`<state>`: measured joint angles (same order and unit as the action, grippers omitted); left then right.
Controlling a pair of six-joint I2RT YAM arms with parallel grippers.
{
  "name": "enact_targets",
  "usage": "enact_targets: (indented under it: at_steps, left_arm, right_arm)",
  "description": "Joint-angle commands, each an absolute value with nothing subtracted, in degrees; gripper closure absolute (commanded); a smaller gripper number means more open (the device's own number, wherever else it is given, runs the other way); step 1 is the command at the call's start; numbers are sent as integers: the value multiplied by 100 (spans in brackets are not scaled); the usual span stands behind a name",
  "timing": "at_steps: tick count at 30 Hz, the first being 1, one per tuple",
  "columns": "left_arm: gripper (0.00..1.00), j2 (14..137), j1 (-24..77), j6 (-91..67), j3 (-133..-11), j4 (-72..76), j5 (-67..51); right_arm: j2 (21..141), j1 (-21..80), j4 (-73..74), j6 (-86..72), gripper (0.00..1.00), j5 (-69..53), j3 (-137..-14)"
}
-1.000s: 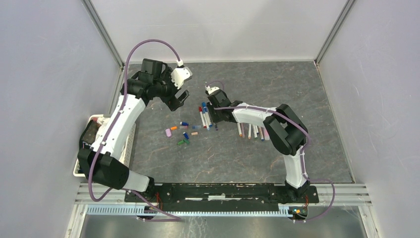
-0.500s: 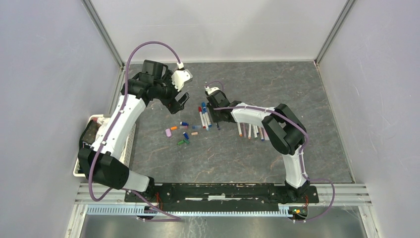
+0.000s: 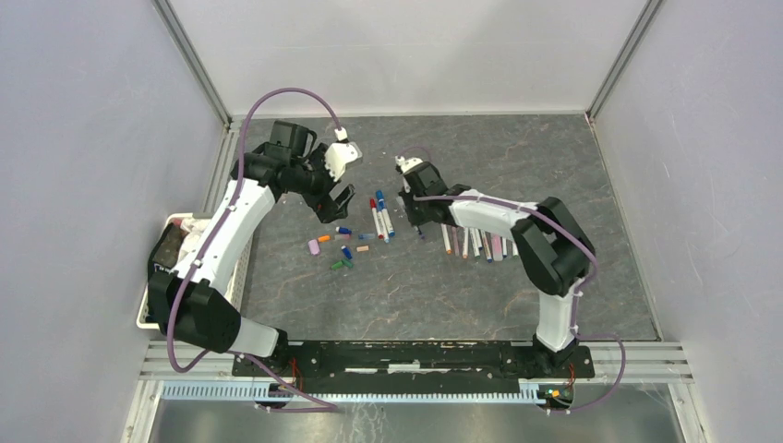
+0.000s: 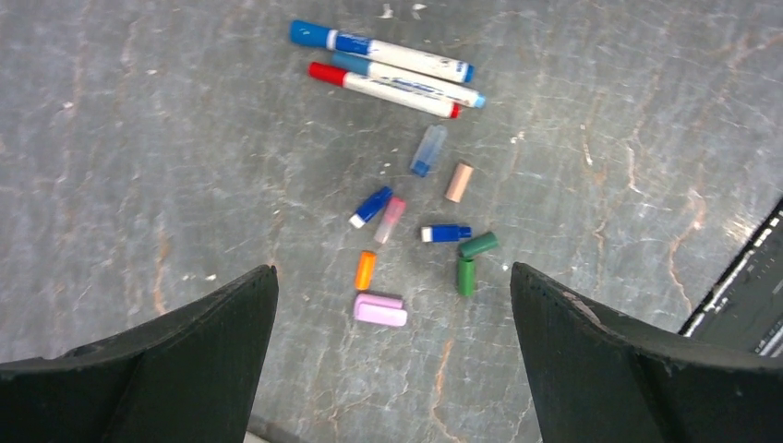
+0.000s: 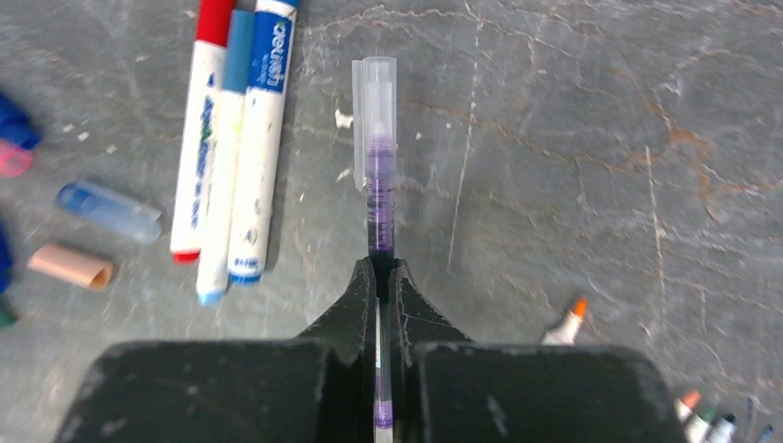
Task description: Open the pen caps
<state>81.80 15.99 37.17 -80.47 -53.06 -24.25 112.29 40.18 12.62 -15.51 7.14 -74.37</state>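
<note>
Pen (image 5: 379,185) with purple barrel is clamped in the right hand (image 5: 379,268), clear cap (image 5: 374,92) on. The left hand (image 4: 392,269) is held wide open above loose caps (image 4: 445,233).

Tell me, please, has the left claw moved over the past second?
Yes. The left claw has come nearer the loose caps in the overhead view; the caps have stayed put.
</note>
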Motion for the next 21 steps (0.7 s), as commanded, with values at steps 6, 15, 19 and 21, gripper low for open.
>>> enact_targets:
  at_steps: [6, 15, 19, 21]
  left_arm:
    - [0, 7758, 1608, 5155, -7436, -5639, -3789]
    - [0, 7682, 1654, 6655, -7247, -6433, -4399]
    - [0, 7682, 1772, 7230, -7195, -6747, -4391]
    - [0, 7677, 1949, 7402, -7137, -6881, -4325]
  right_arm:
    - [9707, 3881, 911, -1640, 100, -1855, -6605]
    - [9160, 3909, 756, -1831, 100, -4223, -6105]
    - [9127, 3954, 780, -1811, 100, -4964, -6139]
    - [9158, 3981, 775, -1849, 100, -5267, -6173]
